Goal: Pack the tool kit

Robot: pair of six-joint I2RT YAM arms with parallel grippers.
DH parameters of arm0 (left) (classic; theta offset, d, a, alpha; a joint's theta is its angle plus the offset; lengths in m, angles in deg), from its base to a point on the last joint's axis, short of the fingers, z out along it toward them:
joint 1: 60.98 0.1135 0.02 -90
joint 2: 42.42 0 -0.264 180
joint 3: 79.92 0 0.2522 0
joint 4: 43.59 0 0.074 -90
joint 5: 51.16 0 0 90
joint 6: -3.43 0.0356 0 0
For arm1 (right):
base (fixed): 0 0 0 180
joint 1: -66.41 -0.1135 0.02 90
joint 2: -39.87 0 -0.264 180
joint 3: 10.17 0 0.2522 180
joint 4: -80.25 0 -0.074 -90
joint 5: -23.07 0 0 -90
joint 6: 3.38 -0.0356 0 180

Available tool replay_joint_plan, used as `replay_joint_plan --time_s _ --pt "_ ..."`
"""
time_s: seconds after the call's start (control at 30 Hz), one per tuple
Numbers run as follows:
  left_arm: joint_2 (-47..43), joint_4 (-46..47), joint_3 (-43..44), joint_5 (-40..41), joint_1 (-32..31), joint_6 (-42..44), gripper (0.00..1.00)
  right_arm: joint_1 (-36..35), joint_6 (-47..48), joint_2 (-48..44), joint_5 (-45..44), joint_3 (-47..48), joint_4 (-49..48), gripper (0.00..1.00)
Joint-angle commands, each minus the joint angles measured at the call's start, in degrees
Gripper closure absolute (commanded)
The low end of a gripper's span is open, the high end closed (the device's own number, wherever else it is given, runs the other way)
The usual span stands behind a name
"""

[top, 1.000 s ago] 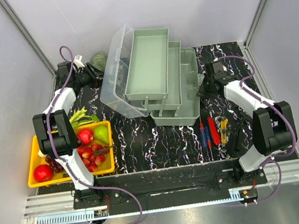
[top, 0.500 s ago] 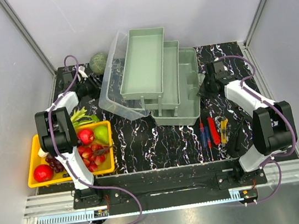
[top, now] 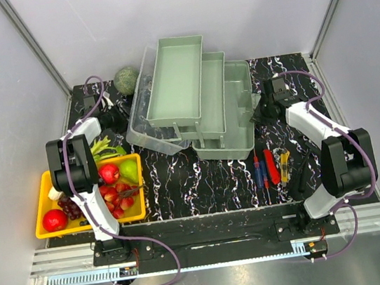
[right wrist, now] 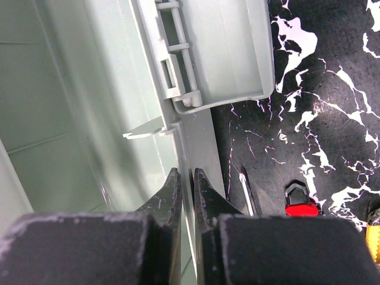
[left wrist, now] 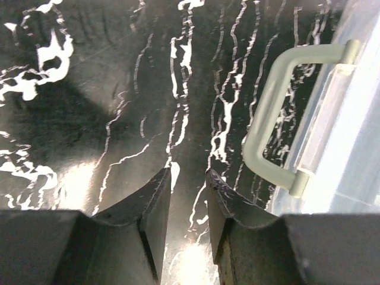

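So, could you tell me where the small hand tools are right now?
In the top view, the hand tools lie side by side on the black mat, right of centre, just on the near side of the toolbox.

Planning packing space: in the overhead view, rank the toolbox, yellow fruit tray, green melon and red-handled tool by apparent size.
1. toolbox, opened out
2. yellow fruit tray
3. green melon and red-handled tool: unsure; the tool is longer, the melon wider.
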Motion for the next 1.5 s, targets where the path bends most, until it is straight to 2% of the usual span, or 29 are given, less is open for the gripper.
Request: replay_joint_plan --time_s 0.0,0.33,0.53,0.7,0.8,0.97,1.23,1.33,1.47 --pt "0.5 -0.7 2.1 4.5 -0.8 2.1 0.68 1.3 -3.5 2.3 -1.7 0.3 -3.1 0.91" --pt "2.9 -4.4 7.5 7.4 -1.0 5.2 0.72 1.3 -4.6 1.3 -1.7 0.0 -2.9 0.91" --pt "-0.9 -8.8 11.6 13.8 -1.0 6.0 0.71 1.3 -4.2 -1.4 -2.0 2.6 0.4 0.88" --pt "-5.0 -13.3 17.0 19.2 -1.0 6.7 0.68 1.3 -2.8 -4.7 -3.9 6.9 4.7 0.82" --pt "-6.6 -17.3 21.5 22.4 -1.0 6.5 0.62 1.4 -2.3 -6.6 -4.7 9.2 6.8 0.74" --pt "-11.0 -19.0 24.5 21.3 -1.0 6.4 0.53 2.0 -1.1 -10.2 -5.8 11.1 8.7 0.49" --pt "-15.8 -20.2 25.7 15.4 -1.1 6.2 0.38 3.1 0.6 -13.4 -4.9 8.6 12.1 0.43" --pt "-18.1 -20.3 24.6 14.2 -1.0 5.7 0.27 4.0 2.2 -16.7 -5.2 5.5 14.4 0.38" --pt "-21.4 -20.3 22.9 13.3 -1.1 4.8 0.06 4.9 4.1 -21.3 -4.5 0.1 19.5 0.32"
